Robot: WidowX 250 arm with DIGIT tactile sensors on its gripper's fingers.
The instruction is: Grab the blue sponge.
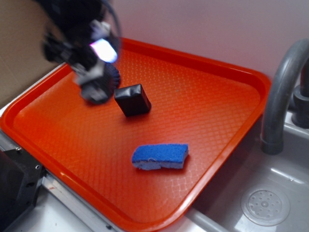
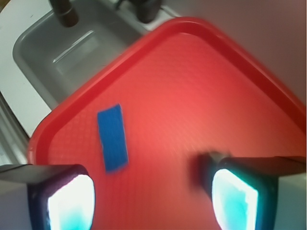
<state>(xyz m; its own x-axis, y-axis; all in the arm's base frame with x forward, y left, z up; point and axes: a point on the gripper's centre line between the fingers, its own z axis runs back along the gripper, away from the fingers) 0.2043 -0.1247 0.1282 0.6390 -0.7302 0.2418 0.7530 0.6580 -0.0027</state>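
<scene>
The blue sponge (image 1: 160, 156), rough bright top over a paler layer, lies on the orange tray (image 1: 207, 92), apart from my gripper (image 2: 152, 196), jaws spread open. Both views show the black block (image 1: 132, 99).

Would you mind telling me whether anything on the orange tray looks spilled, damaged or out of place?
Nothing stands out. The blue sponge lies flat and intact on the orange tray, apart from the black block. No spill shows. The gripper hangs above the tray with open jaws, holding nothing.
</scene>
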